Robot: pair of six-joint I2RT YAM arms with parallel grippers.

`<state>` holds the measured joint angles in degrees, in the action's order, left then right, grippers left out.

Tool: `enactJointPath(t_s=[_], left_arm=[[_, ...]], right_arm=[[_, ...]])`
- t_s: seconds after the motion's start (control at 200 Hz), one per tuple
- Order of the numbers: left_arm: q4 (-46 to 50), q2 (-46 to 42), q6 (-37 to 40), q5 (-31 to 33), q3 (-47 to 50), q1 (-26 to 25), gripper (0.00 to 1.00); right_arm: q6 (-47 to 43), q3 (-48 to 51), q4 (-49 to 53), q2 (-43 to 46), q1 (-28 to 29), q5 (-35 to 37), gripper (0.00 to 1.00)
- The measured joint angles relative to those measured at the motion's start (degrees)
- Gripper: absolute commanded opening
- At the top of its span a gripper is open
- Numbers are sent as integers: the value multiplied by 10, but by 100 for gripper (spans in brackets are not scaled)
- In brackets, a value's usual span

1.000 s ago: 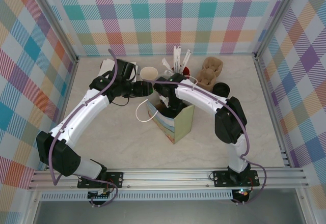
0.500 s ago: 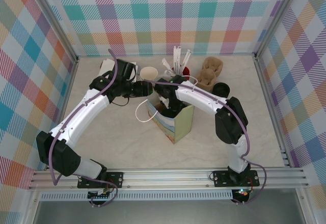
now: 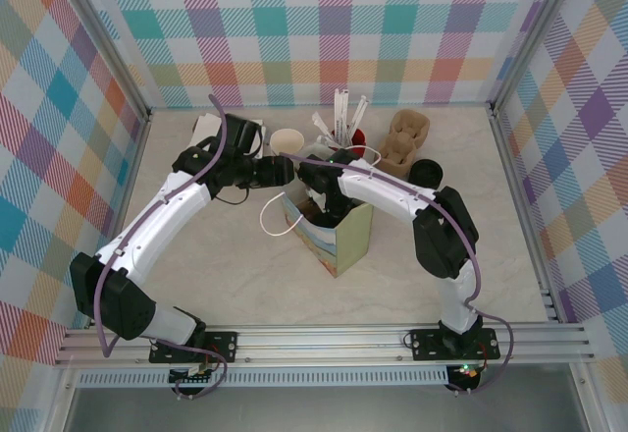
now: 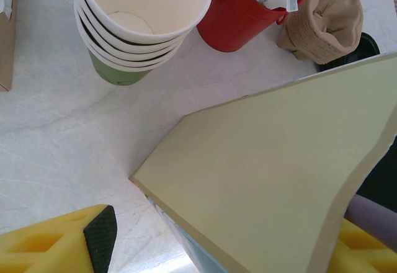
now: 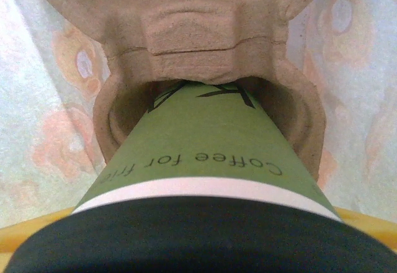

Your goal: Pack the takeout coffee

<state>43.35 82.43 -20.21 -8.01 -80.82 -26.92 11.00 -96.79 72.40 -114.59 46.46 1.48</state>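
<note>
I have the takeout coffee inside the paper bag, which stands near the middle of the surface. In the right wrist view the cup's long axis runs straight away from the camera. Its black lid is nearest me, and its narrow olive base points down into a round well of the pulp carrier at the bottom of the bag.

The right pincer reaches down through the bag's mouth. Its yellow fingers flank the lid and are clamped on the cup.

The left pincer sits at the bag's far left top edge with its fingers apart. I see bare surface between the left pad and the bag's corner.

Room is tight:
- The well's rim hugs the cup wall.
- The bag's flowered walls stand close on both sides.
- Outside the bag, the near half of the surface lies open.

Behind the bag I count:
- one stack of cream cups, four rims showing, nested in a green cup
- one red cup of white stirrers just beside the stack
- one more carrier
- one loose black lid near that carrier
</note>
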Motion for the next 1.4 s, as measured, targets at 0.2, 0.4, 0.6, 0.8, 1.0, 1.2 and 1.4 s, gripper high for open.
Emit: enactJointPath(t_s=[0.2,0.4,0.6,0.8,1.0,1.2,1.4], left_arm=[[0,0,0,0,0,0,71],[0,0,0,0,0,0,71],[0,0,0,0,0,0,71],[0,0,0,0,0,0,71],[0,0,-2,0,0,0,71],[0,0,-2,0,0,0,71],[0,0,-2,0,0,0,71]], right_arm=[[-2,5,-5,0,0,0,85],[-4,12,-11,0,0,-1,85],[-7,15,-14,0,0,-2,85],[-8,16,-15,0,0,-2,85],[-8,16,-15,0,0,-2,85],[-8,16,-16,2,0,-2,86],[-8,20,-20,5,0,0,90]])
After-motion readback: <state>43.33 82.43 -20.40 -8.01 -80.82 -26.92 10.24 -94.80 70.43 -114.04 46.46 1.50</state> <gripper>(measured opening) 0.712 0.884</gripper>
